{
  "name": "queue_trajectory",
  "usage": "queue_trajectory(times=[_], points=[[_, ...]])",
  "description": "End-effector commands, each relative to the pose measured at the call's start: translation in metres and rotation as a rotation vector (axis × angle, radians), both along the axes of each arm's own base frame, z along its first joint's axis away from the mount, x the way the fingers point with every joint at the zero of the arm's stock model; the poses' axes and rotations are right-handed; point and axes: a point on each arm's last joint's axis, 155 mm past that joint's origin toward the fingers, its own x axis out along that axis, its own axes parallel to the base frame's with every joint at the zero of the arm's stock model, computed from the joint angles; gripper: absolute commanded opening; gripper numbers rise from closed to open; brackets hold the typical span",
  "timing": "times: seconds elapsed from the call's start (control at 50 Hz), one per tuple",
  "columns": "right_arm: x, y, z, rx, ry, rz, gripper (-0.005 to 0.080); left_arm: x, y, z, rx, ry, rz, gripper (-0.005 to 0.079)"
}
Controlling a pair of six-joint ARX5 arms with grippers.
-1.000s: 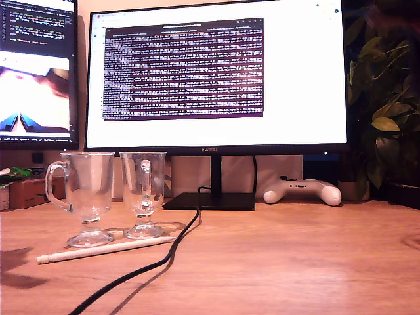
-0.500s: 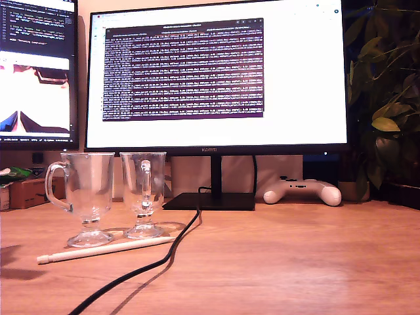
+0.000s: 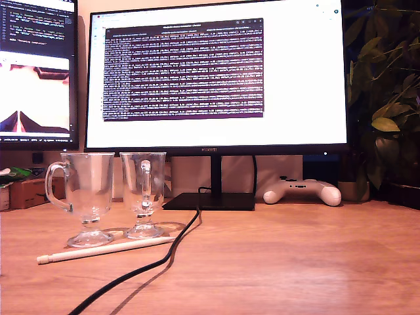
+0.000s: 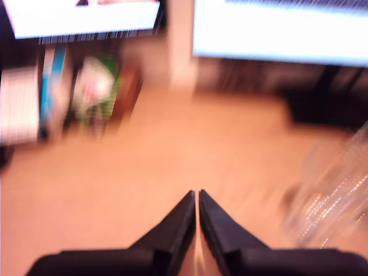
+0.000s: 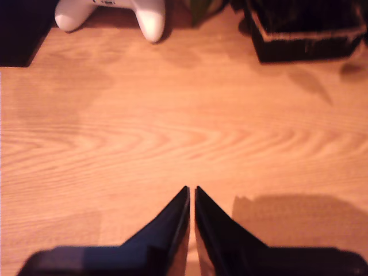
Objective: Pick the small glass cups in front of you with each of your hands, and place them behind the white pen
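Observation:
Two small glass cups stand side by side on the wooden desk at the exterior view's left: one (image 3: 86, 197) with its handle toward that view's left, the other (image 3: 144, 193) just to its right. The white pen (image 3: 105, 250) lies in front of their feet. Neither arm shows in the exterior view. In the blurred first wrist view my first gripper (image 4: 197, 195) is shut and empty over bare desk, with a smeared glass cup (image 4: 333, 195) off to one side. My second gripper (image 5: 191, 191) is shut and empty over bare wood.
A black cable (image 3: 151, 262) runs from the monitor stand (image 3: 210, 200) across the pen's tip toward the front. A white game controller (image 3: 302, 191) (image 5: 115, 11) lies by the stand. A plant (image 3: 387, 98) and dark planter (image 5: 310, 29) sit at the exterior view's right.
The dark shadow on the desk at the exterior view's left edge has shrunk away. Cups, pen and cable have not moved.

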Motion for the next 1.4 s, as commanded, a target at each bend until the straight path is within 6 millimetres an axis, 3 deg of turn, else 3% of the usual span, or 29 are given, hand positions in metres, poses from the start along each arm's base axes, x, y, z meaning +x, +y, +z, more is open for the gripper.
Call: queue_trajectory(times=[0.0,0.4,0.66,0.92,1.14,1.38], points=[[-0.004,-0.006,-0.011,0.002,0.010,-0.020,-0.0008,0.001,0.002,0.009,-0.011,-0.044,0.004,-0.0019],[-0.019,-0.009,-0.030,0.041,-0.069,-0.041,-0.0008,-0.006,0.004,0.010,-0.016,-0.081,0.001,-0.0019],[-0.033,-0.013,-0.041,0.035,-0.099,-0.047,-0.0008,-0.014,0.005,-0.020,-0.004,-0.037,-0.002,-0.0019],[-0.040,-0.019,-0.032,0.034,-0.167,-0.062,-0.0008,-0.020,0.005,-0.023,0.004,-0.074,-0.004,-0.0019],[-0.045,-0.038,-0.018,0.038,-0.245,-0.133,-0.0008,-0.024,0.005,-0.027,0.001,-0.092,-0.003,-0.0019],[-0.053,-0.044,-0.018,0.052,-0.267,-0.156,-0.0008,-0.024,0.006,-0.034,0.002,-0.079,0.004,-0.0019]])
